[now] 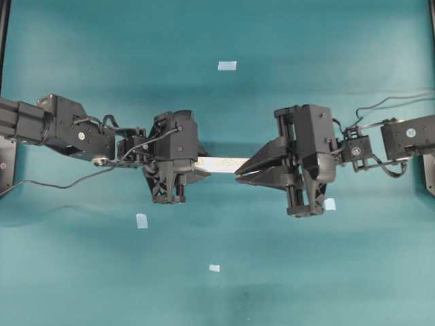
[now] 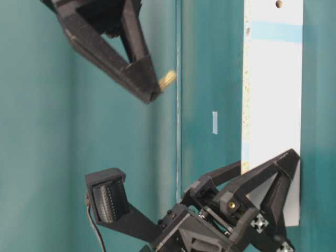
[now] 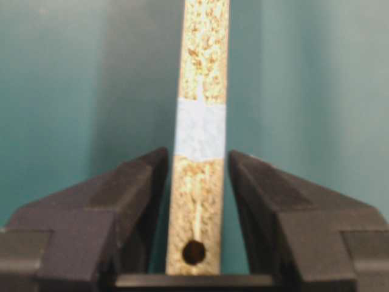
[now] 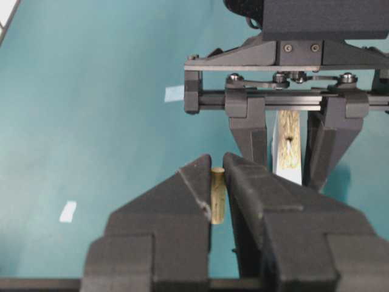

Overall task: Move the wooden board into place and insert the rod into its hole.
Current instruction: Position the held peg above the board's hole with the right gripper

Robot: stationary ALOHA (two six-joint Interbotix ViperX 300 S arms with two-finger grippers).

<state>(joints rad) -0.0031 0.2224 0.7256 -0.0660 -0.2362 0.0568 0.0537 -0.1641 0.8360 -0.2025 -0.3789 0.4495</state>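
Fingers first: in the overhead view my left gripper [image 1: 194, 165] sits left of centre, its fingers on either side of one end of the wooden board [image 1: 222, 164], which runs as a short pale strip across the middle of the frame. My right gripper [image 1: 239, 173] comes in from the right, its fingers drawn together to a point just beside the board's other end. Small pale tape squares [image 1: 227, 66] lie scattered on the teal table [image 1: 81, 258].

At table level, the board [image 2: 273, 94] stands along the right of the frame, with a small hole [image 2: 279, 4] at its top end and a pale-blue band [image 2: 275, 32] just below. My left gripper [image 2: 270, 173] straddles the board's lower part. In the upper left my right fingers [image 2: 139, 79] are clamped on the rod [image 2: 168, 80], whose cream tip sticks out well apart from the board.

From my left wrist, the board's speckled edge [image 3: 200, 121] rises up the centre between my left fingers [image 3: 130, 194]. A narrow gap shows on each side, so they are not yet tight on it. A dark hole [image 3: 194, 251] sits low in that edge, and a pale band [image 3: 200, 129] crosses it higher up.

From my right wrist, the rod [image 4: 217, 194] stands upright, pinched between my right fingers [image 4: 182, 201]. Beyond it, right of centre, my left gripper [image 4: 287, 167] flanks the board's end [image 4: 288, 149].
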